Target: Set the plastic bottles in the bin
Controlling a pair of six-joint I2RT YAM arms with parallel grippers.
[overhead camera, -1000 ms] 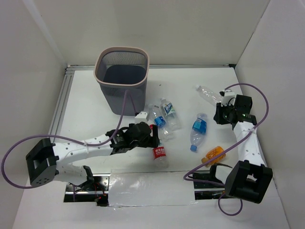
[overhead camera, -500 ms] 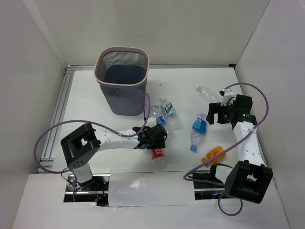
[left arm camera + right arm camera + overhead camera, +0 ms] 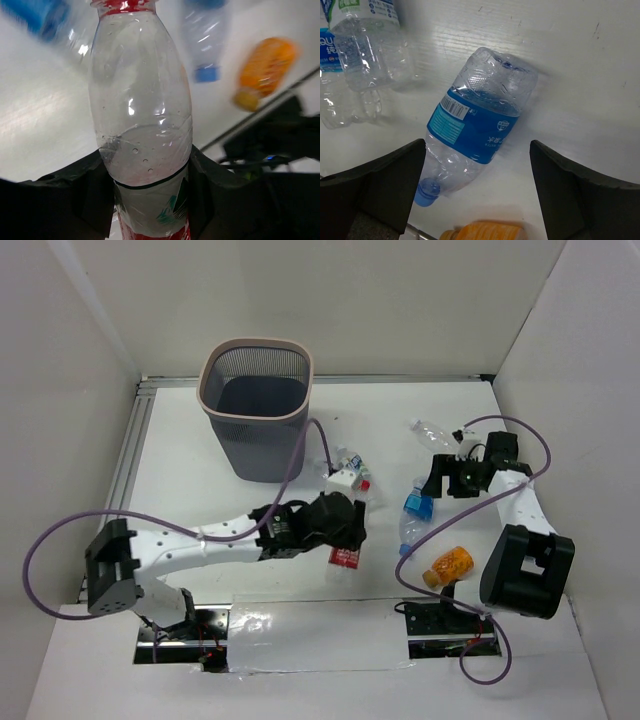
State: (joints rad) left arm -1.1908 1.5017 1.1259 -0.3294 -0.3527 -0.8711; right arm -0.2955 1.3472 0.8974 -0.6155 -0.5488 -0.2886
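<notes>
L hand (image 3: 150,200) clamped on red-label bottle (image 3: 142,115), around the middle of its body. R hand (image 3: 477,145) open above blue-label bottle (image 3: 480,115), which lies on the surface (image 3: 580,70) btwn its fingers.

White arms (image 3: 190,544), black joints, looping purple cables (image 3: 100,517).

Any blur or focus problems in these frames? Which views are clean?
Left wrist: background smeared, the orange bottle blurred; the red-label bottle in the left gripper is sharp. Right wrist: crisp, barcode on the blue-label bottle visible. Top external: sharp, evenly lit, no harsh glare.
</notes>
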